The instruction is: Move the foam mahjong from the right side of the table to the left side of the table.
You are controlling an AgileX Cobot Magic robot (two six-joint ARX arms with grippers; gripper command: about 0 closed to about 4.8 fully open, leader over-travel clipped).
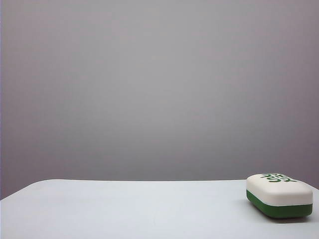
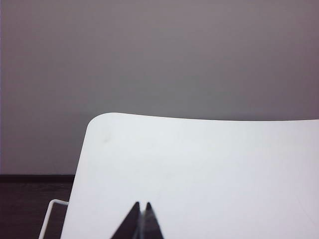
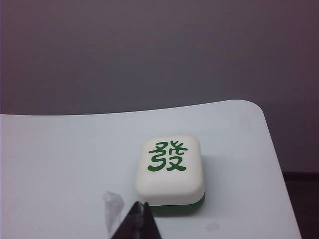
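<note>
The foam mahjong lies flat on the right side of the table, cream-white on top with a dark green base and a green character on its top face. In the right wrist view the foam mahjong sits just beyond my right gripper, whose dark fingertips are pressed together, shut on nothing, short of the block's near edge. My left gripper is also shut and empty, hovering well short of the bare table's rounded left far corner. Neither gripper shows in the exterior view.
The table's rounded corner and side edge lie close beyond the block. A small shiny smudge marks the tabletop beside my right gripper. A thin white frame sits below the table's left edge.
</note>
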